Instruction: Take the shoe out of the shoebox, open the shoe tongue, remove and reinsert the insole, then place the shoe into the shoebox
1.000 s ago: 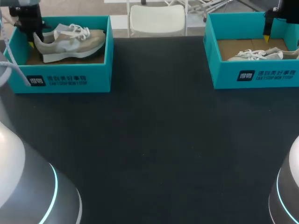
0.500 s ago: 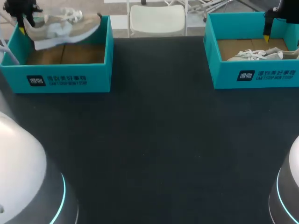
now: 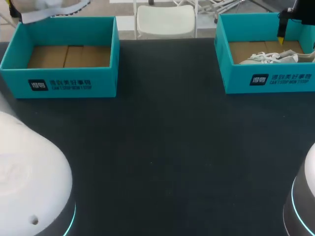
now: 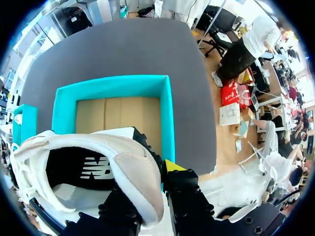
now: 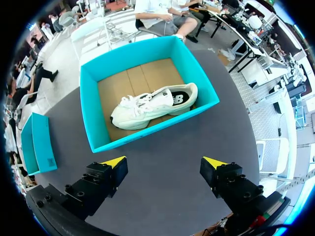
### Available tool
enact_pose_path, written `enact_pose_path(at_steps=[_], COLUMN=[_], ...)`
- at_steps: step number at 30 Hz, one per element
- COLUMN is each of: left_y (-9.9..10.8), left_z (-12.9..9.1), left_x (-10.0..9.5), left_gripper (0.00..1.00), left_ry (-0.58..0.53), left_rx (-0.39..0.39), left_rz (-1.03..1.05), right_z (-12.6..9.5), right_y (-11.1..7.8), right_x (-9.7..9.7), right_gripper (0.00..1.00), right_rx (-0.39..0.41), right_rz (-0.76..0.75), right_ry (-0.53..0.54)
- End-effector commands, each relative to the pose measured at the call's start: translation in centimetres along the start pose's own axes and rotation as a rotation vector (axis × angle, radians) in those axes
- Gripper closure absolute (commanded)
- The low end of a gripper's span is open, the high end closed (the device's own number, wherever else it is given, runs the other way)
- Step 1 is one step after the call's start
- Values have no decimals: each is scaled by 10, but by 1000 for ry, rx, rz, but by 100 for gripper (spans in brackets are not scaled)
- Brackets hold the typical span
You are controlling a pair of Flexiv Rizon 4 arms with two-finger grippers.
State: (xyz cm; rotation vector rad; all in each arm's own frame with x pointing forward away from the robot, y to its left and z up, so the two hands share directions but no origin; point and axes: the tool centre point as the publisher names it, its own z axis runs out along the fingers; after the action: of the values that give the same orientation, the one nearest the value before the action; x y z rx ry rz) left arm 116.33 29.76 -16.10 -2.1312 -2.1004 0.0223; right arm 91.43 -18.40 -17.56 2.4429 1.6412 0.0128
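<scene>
A beige and white shoe point(image 4: 93, 167) hangs above the empty left teal shoebox point(image 4: 166, 113). My left gripper point(image 4: 150, 184) is shut on the shoe's heel collar, one finger inside and one outside. In the head view only the shoe's sole and lower side show, above the left shoebox point(image 3: 64, 83). A second white shoe point(image 5: 152, 105) stands on its sole in the right teal shoebox point(image 5: 152, 127). My right gripper point(image 5: 164, 162) stands open high above that box, holding nothing. In the head view it point(image 3: 281, 38) hangs over the right shoebox point(image 3: 266, 78) and its shoe point(image 3: 268, 57).
The dark table point(image 3: 167, 147) stretches between and in front of the two boxes. A white chair point(image 3: 165, 19) stands just beyond the table's far edge. The left box shows only its bare cardboard floor point(image 3: 69, 55).
My left gripper has lifted the shoe up out of the left shoebox to well above it. The box now stands empty. The right arm has not moved.
</scene>
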Motion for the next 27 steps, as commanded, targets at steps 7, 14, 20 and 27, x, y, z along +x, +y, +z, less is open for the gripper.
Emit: enact_pose_path(at_steps=[7, 14, 20, 27], left_y=[-22, -22, -27, -64], left_z=[-12, -12, -12, -15], left_x=[-2, -2, -8, -60], left_gripper=[100, 100, 100, 100], left_ry=[6, 6, 7, 20], left_rx=[-46, -46, -57, -103], left_rz=[0, 0, 15, 48], right_z=[0, 0, 0, 0], right_y=[-1, -1, -1, -1], right_x=[0, 0, 0, 0], right_gripper=[0, 0, 0, 0], right_rx=[-2, -2, -2, -2], right_rz=[1, 1, 1, 1], right_ry=[0, 0, 0, 0])
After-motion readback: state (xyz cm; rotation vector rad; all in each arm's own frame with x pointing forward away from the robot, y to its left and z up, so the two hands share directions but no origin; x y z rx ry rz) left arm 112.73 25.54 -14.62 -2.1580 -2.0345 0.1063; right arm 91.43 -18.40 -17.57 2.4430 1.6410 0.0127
